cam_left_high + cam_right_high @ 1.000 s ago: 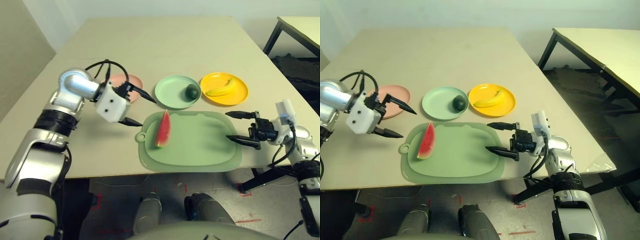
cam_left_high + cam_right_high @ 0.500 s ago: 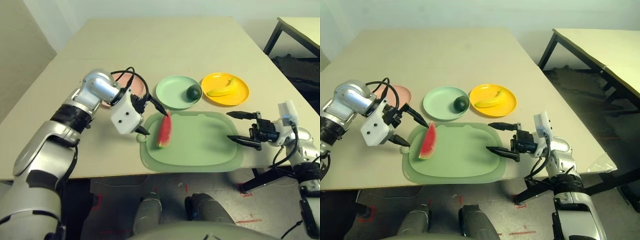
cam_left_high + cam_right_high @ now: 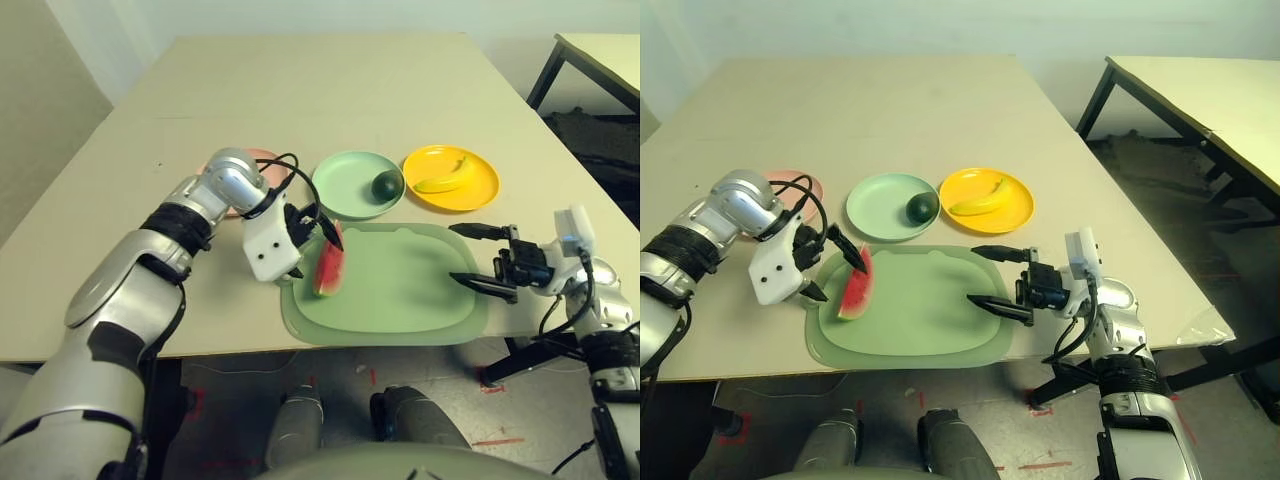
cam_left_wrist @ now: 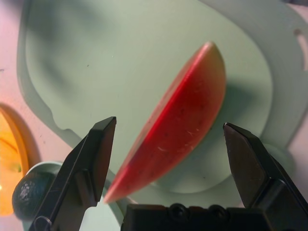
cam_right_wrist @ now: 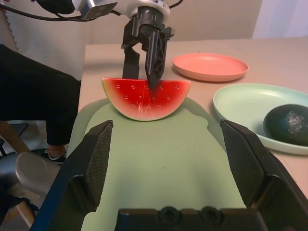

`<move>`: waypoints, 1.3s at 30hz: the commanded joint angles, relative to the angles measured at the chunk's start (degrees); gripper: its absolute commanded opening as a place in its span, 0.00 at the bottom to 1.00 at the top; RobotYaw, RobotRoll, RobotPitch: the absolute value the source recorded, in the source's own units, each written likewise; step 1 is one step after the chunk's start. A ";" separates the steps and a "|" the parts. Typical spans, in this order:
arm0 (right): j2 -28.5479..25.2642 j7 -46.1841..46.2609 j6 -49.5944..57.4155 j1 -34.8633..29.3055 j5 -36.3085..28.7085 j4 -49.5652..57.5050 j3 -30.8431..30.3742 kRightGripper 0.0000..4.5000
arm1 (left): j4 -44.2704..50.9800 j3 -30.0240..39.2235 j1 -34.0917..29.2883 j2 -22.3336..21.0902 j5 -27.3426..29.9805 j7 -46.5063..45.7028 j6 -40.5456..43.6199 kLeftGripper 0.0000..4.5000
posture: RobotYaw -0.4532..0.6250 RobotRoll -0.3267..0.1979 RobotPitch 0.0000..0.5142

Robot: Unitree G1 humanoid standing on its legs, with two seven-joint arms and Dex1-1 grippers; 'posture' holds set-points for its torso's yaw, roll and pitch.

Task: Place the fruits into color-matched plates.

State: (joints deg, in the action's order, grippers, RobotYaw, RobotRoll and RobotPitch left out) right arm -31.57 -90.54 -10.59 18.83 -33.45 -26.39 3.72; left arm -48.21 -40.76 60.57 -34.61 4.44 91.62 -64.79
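Note:
A red watermelon wedge [image 3: 328, 262] stands on its rind at the left end of the light green mat [image 3: 400, 290]. My left gripper [image 3: 312, 250] is open, with one finger on each side of the wedge [image 4: 178, 125]; contact is not visible. The pink plate [image 3: 800, 182] lies behind my left arm, bare and partly covered. A dark avocado [image 3: 384, 185] rests in the mint green plate [image 3: 345, 185]. The banana [image 3: 445, 178] lies in the yellow plate [image 3: 478, 190]. My right gripper [image 3: 465, 255] hovers open over the mat's right edge, pointing at the wedge [image 5: 146, 97].
The mat lies close to the table's front edge [image 3: 230, 345]. Behind the three plates the tabletop [image 3: 320, 90] stretches away. A second table [image 3: 1200, 90] with dark legs stands off to the right.
My left arm swung right from beside the pink plate to the mat, and its open fingers now bracket the watermelon wedge. The right arm has hardly moved.

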 commanded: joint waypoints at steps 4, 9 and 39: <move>-0.31 1.26 0.31 -0.53 1.35 1.42 1.16 0.99 | -2.08 0.87 -0.14 0.93 -2.88 0.27 -1.32 1.00 | 0.36 0.62 0.15; -1.11 -0.66 -0.28 -1.52 2.10 2.22 0.36 1.00 | -5.15 1.47 0.66 2.53 -6.78 -1.98 -0.59 0.87 | 0.35 0.62 0.13; 0.31 1.47 2.22 -0.90 3.08 2.94 -0.24 1.00 | -8.23 12.78 10.11 0.37 -5.76 0.45 9.98 0.28 | 0.37 0.62 0.13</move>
State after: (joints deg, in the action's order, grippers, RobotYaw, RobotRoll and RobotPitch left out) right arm -31.45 -88.78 -8.54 17.89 -31.32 -23.04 3.74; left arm -55.44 -29.19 69.74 -33.31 -0.64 91.68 -55.52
